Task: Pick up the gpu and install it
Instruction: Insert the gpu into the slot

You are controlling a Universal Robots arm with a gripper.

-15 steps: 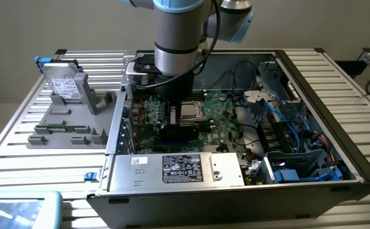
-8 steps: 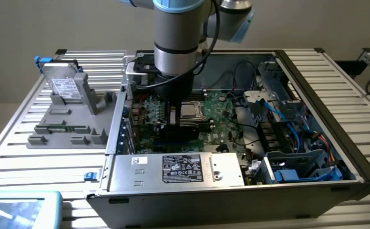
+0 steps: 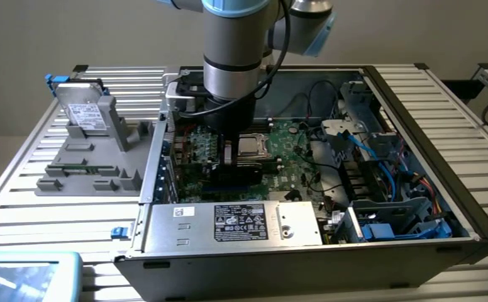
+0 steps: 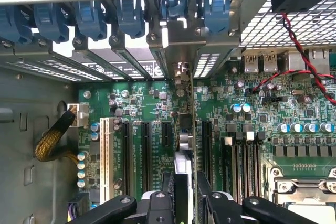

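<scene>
The gpu (image 4: 185,145) stands on edge inside the computer case (image 3: 445,119), pinched between the fingers of the gripper (image 4: 185,190). In the wrist view it appears as a thin blade, and the arm's one tool sits directly above it. Its long axis runs parallel to the black expansion slots (image 4: 144,150) on the motherboard (image 3: 290,170). Its silver bracket end (image 4: 181,72) points at the rear slot openings under the blue retention clips (image 4: 89,17). That alignment, card edge over slot and bracket against the rear wall, looks like the relation that matters. The card hides the slot beneath it, so I cannot tell whether it is seated or merely resting above.

On the exterior view's clock face, taken from the gripper (image 3: 227,151):
- The CPU socket (image 3: 253,146) lies just beside at three o'clock.
- The power supply (image 3: 236,223) lies near at six.
- The blue-cabled drive bay (image 3: 387,220) is well apart at four.
- The grey parts holder (image 3: 101,157), outside the case at nine, carries a metal drive (image 3: 85,113) and a memory stick (image 3: 80,168).

A braided yellow cable (image 4: 50,140) and a red-and-black wire (image 4: 304,51) lie off to either side, apart from the card.
</scene>
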